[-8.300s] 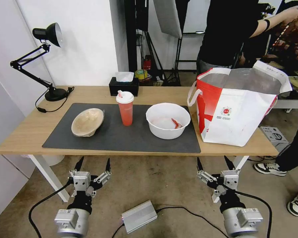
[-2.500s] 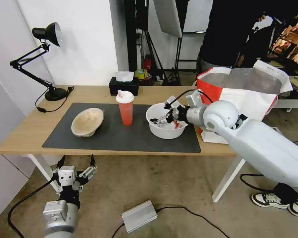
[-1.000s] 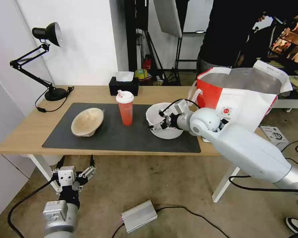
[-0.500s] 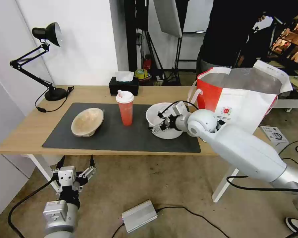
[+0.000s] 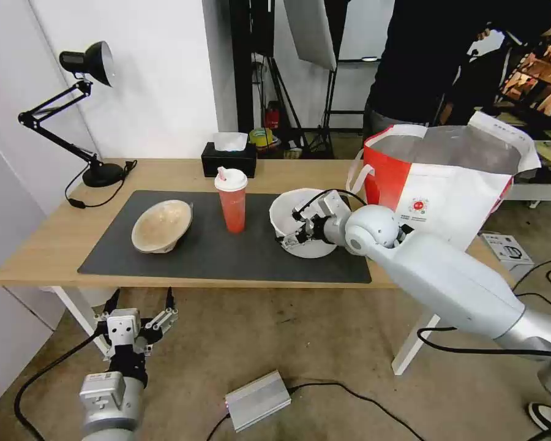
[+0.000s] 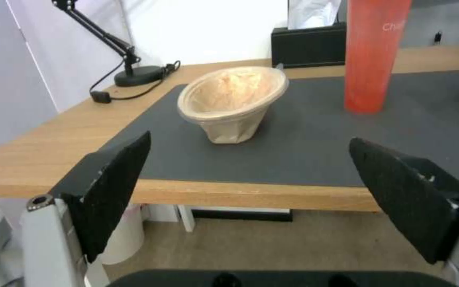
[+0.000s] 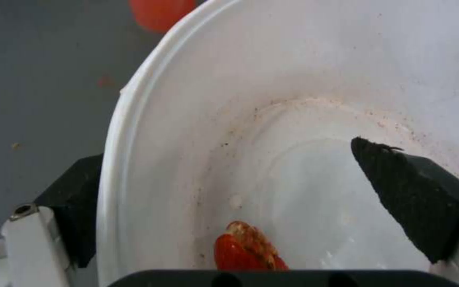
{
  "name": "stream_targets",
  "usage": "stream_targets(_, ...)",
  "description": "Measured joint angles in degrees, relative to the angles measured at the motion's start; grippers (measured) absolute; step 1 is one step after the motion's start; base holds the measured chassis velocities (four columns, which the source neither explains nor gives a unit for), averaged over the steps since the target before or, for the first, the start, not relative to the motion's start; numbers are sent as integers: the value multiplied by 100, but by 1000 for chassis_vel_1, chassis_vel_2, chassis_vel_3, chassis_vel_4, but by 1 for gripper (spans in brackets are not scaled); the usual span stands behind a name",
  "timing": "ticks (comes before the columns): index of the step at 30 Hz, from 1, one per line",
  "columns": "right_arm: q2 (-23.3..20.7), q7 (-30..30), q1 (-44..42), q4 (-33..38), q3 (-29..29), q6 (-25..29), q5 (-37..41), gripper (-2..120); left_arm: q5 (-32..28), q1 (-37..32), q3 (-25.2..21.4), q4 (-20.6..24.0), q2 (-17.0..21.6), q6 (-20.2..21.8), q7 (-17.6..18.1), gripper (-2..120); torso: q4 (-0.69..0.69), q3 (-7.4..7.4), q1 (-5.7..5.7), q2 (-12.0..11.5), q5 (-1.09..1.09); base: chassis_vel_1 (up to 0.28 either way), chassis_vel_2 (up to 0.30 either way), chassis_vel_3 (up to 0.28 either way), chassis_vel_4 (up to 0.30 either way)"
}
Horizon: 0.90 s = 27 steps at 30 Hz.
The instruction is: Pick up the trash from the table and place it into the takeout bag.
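The white bowl (image 5: 286, 213) sits upright on the dark mat (image 5: 214, 257) of the table (image 5: 43, 245). My right gripper (image 5: 294, 230) is open astride its near wall. In the right wrist view one finger (image 7: 75, 207) is outside the white bowl (image 7: 293, 99) and the other is inside, near a red scrap (image 7: 245, 251). The red cup (image 5: 232, 205) stands upright left of it. The beige bowl (image 5: 161, 225) leans on its side farther left. The takeout bag (image 5: 447, 190) stands open at the table's right end. My left gripper (image 5: 141, 297) hangs open in front of the table's front edge, facing the beige bowl (image 6: 232, 99) and red cup (image 6: 373, 59).
A black desk lamp (image 5: 86, 61) stands at the table's far left corner. A black tissue box (image 5: 229, 160) sits at the back edge behind the cup. On the floor in front lies a silver box (image 5: 257, 401) with cables. A person stands behind the bag.
My right arm moved across and down and set its fingers over the white bowl's wall. The bowl still stands flat. The left arm shifted a little, then stayed still.
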State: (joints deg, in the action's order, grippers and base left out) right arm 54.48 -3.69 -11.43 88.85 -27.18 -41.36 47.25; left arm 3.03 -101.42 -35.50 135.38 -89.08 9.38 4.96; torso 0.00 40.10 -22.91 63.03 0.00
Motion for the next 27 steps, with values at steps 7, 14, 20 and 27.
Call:
stream_targets(7, 2, 17, 15, 16, -20, 0, -2, 99, 1, -6, -5, 0, -5, -7, 2, 100, 0, 0, 0, 0, 0, 0, 0, 0, 0)
stream_targets(14, 19, 57, 19, 53, -33, -2, 5, 98, 1, -8, -5, 2, -9, -10, 3, 100, 0, 1, -1, 0, 0, 0, 0, 0, 0)
stream_targets(20, 38, 123, 36, 93, -60, -3, 35, 79, 2, 2, -1, 2, -13, -21, 4, 100, 0, 1, 0, 0, 0, 0, 0, 0, 0)
stream_targets(27, 73, 152, 39, 87, -85, -4, 46, 51, 2, 3, 2, 2, -13, -33, 6, 100, 0, 1, 0, 0, 0, 0, 0, 0, 0)
